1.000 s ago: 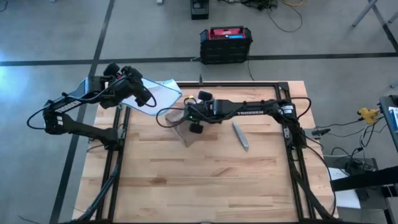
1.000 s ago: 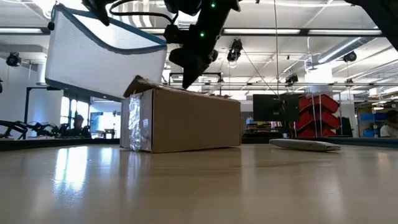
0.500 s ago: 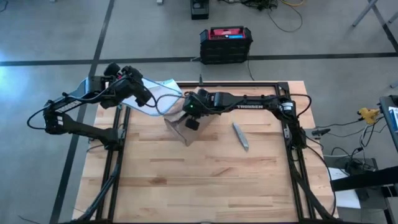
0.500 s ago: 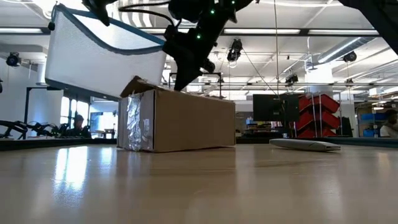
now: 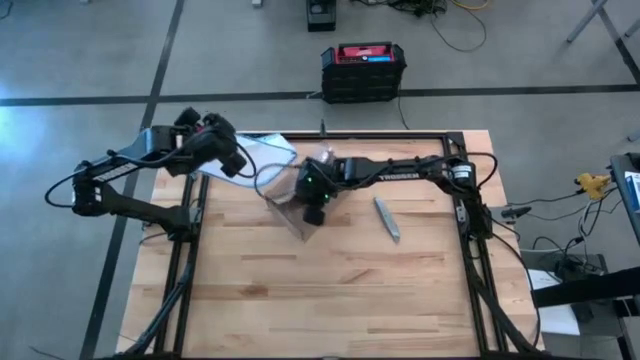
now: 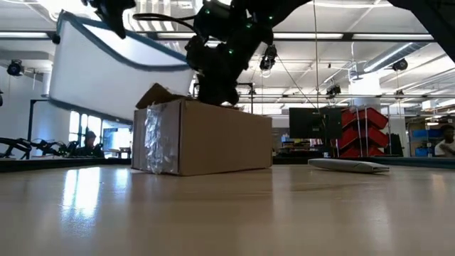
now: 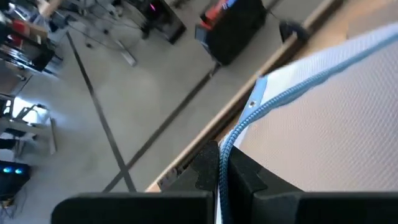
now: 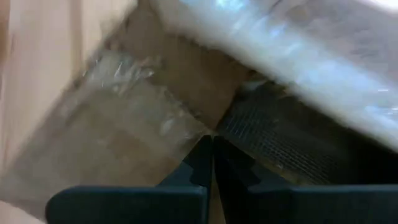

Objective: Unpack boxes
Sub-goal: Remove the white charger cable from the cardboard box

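Jaws: both pairs closed. Left gripper pinches blue edge of white mesh pouch, held in air above and beside box. Right gripper empty, fingertips pressed together, on box top. Box on table, taped end shiny, one flap raised; inside hidden. Grey flat thing near box, hard to make out. Beyond box, off table, black-and-red case on floor.

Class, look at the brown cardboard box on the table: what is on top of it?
The right hand, shut, is at the top of the brown cardboard box; a white blue-edged pouch, clamped by the left hand, hangs over one corner. The box's inside is hidden.
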Controlling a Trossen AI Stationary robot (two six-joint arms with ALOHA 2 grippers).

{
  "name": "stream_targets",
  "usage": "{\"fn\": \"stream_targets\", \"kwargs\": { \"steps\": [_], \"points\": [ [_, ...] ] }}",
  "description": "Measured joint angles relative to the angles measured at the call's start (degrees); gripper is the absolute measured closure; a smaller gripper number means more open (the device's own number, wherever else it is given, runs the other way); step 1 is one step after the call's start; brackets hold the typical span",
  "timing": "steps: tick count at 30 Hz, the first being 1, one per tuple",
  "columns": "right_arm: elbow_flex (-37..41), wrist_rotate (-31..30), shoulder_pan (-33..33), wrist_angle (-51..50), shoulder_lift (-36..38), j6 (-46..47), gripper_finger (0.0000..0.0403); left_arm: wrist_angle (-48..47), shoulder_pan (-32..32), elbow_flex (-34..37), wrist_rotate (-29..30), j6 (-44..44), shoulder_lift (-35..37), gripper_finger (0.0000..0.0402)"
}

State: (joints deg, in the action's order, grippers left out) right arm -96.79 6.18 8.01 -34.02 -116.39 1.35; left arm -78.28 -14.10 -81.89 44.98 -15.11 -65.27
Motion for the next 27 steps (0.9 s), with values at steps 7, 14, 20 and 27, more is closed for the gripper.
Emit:
{"fn": "stream_targets", "kwargs": {
  "steps": [7, 14, 20, 27],
  "points": [
    [3.35, -1.33, -8.34, -12.29, 1.79, -7.37, 0.0403, 3.06, -0.01, 8.45, -1.14, -3.56, 0.06, 0.0401],
    [4.69, -25.22, -16.4, -11.99, 5.62, -6.55, 0.0403, 19.99, 0.01, 19.34, -12.43, 0.85, -0.36, 0.0401],
    [4.69, -37.77, -16.83, 0.49, 7.97, -10.04, 0.0403, 26.87, 0.01, 25.09, -15.68, 1.15, -2.16, 0.0401],
    [5.28, -29.41, -13.33, 0.23, 8.16, -9.51, 0.0403, 24.53, 0.01, 25.82, -15.7, -0.62, -3.05, 0.0401]
  ]
}}
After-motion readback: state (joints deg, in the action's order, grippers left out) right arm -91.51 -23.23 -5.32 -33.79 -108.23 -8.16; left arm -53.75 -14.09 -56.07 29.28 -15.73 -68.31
